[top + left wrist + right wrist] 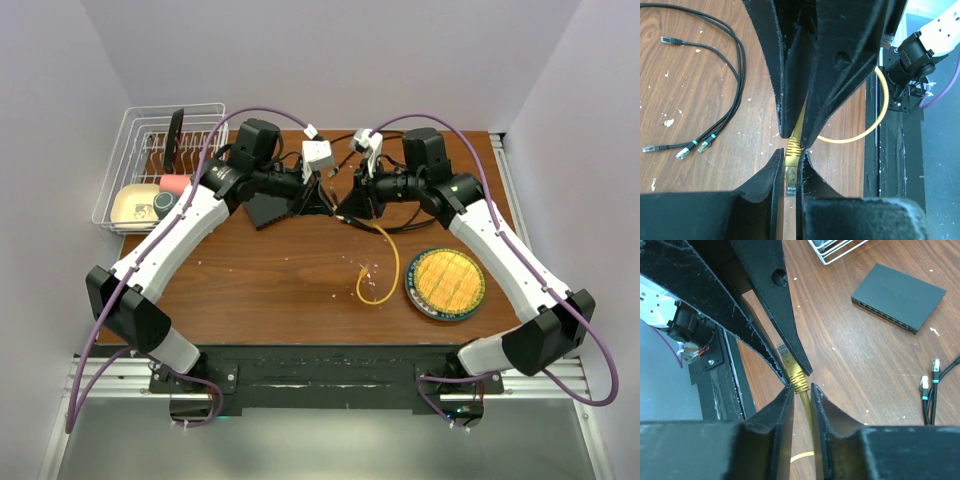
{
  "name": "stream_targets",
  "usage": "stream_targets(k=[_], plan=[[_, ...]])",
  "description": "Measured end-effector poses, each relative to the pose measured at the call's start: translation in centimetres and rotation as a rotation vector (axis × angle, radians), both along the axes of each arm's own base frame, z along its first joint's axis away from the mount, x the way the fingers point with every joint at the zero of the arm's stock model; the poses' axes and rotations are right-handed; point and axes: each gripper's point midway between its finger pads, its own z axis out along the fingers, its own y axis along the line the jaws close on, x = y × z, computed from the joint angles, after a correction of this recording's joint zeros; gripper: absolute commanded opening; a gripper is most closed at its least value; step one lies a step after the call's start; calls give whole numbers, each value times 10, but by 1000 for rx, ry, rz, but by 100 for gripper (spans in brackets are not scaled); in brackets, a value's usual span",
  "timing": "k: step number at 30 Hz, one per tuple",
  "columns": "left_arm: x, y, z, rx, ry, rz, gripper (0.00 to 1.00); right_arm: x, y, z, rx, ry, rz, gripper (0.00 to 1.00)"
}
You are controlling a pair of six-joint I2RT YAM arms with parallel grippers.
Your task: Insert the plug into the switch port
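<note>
- Clear plug (pixel 790 182) is clamped in the left claw (pixel 791 155); the right claw (pixel 801 387) flanks the yellow cable (pixel 805 412) behind it, pinch unclear.
- The switch (pixel 897 295) lies on the counter (pixel 865 365), well apart.
- Judged: plug light, rigid, latch brittle; cable springy. Hold the body, nose free.

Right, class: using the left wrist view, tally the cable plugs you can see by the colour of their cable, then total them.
Yellow-cable plug: 1
Black-cable plugs: 4
Total: 5
</note>
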Motion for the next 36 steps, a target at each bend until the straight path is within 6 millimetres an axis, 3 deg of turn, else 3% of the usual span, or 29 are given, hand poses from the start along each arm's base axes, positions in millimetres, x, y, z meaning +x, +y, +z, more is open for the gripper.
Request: stream_targets(k=[2,5,8,9,12,15,18,23,29,33,36], plan=[[0,0,0,1,2,-1,0,0,0,0,-2,-5,4,0],[0,0,-2,3,7,-1,0,0,0,-1,-4,-6,6,0],[0,0,-2,4,9,-1,0,0,0,-2,-6,-4,7,15],[0,0,-2,4,9,-1,0,0,0,-2,-6,-3,6,28],[0,0,-1,1,4,-1,0,-1,0,-3,-9,-4,11,36],[1,-1,0,-1,0,0,0,-3,1,-3,-12,-2,16,37],[1,-1,0,-2,0,-1,0,-4,2,-4,-13,0,19,29],[-1,-1,0,-3,6,-6,0,-3,0,-5,-22,-5,12,1],[-1,-1,0,-2,10,-5,0,-2,0,-6,-26,-3,9,0],[1,0,0,1,11,10,47,-1,-1,-6,-28,-6,3,0],[12,1,2,-1,4,62,60,-2,-1,-9,-34,7,-3,0]])
